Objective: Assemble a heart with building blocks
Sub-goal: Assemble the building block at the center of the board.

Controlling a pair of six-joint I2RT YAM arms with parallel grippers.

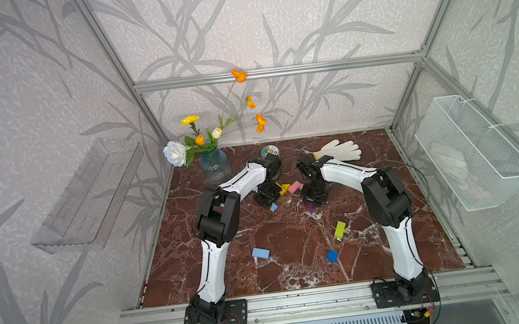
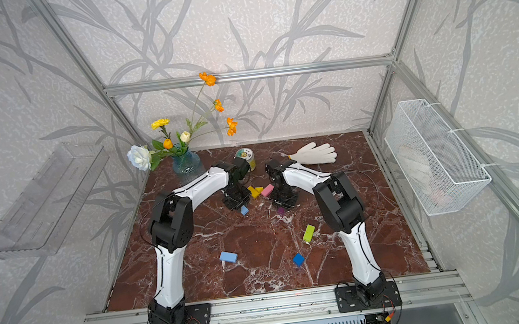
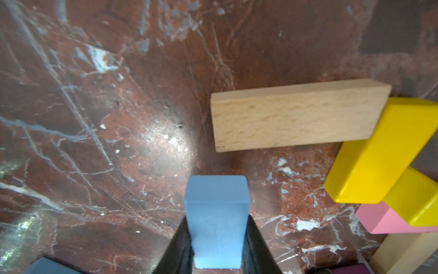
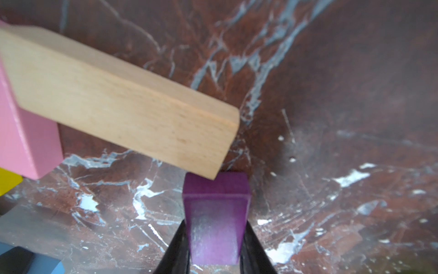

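On the left wall, a clear plastic shelf [image 1: 89, 195]. At the back left corner of the red marble desk [image 1: 297, 275], a blue glass vase [image 1: 215, 168] of artificial flowers. Nearer the front, lying flat and well apart from both arms, a loose light blue block [image 1: 261, 253]. Left claw [image 3: 216, 227] clamped on the sides of a second light blue block [image 2: 244, 209], held on end and pointing down at the desk; contact with the surface impossible to tell. Behind it, a round tin [image 1: 269, 151]. Between the two claws, the partly laid heart [image 2: 258, 190]: in the left wrist view, a tan block [image 3: 294, 116] just ahead of the left claw, touching at one end a yellow block [image 3: 374, 154], then a second yellow block [image 3: 417, 197], then a pink block [image 3: 384, 221]. Off the pink one, another tan block [image 4: 118, 99], free end right at the purple block [image 4: 215, 187] pinched upright in the right claw [image 4: 215, 227]. Toward the front right, a dark blue block [image 1: 332, 256] and a lime green block [image 1: 340, 229], both loose. At the back, a white glove [image 1: 340, 151]; on the right wall, a wire basket [image 1: 476, 151].
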